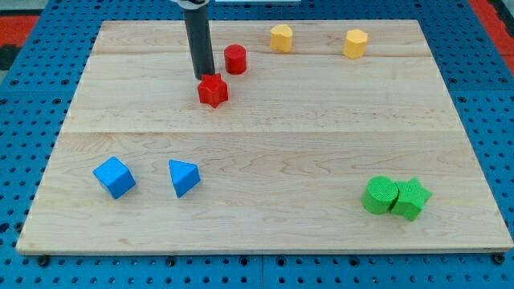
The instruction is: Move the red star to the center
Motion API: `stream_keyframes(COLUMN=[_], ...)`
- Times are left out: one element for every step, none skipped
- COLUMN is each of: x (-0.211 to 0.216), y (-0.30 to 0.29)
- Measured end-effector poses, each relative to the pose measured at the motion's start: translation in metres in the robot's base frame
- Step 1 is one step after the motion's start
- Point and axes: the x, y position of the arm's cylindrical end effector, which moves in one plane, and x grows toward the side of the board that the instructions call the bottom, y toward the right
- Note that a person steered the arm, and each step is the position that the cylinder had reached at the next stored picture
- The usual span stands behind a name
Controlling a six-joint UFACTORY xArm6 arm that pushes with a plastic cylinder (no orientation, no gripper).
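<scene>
The red star [213, 90] lies on the wooden board [265, 152] in the upper left part of the view. My tip [205, 77] is at the star's upper left edge, touching or nearly touching it. The dark rod rises from there to the view's top. A red cylinder [234, 59] stands just above and to the right of the star, a small gap from the rod.
Two yellow blocks [281, 38] [356, 43] sit near the board's top edge. A blue cube [114, 177] and a blue triangular block [183, 177] lie at the lower left. A green cylinder [379, 196] and a green star [410, 198] touch at the lower right.
</scene>
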Motion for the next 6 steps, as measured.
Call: stream_keyframes(x=[0.019, 0.029, 0.037, 0.061, 0.091, 0.114], y=[-0.022, -0.042, 0.003, 0.049, 0.063, 0.072])
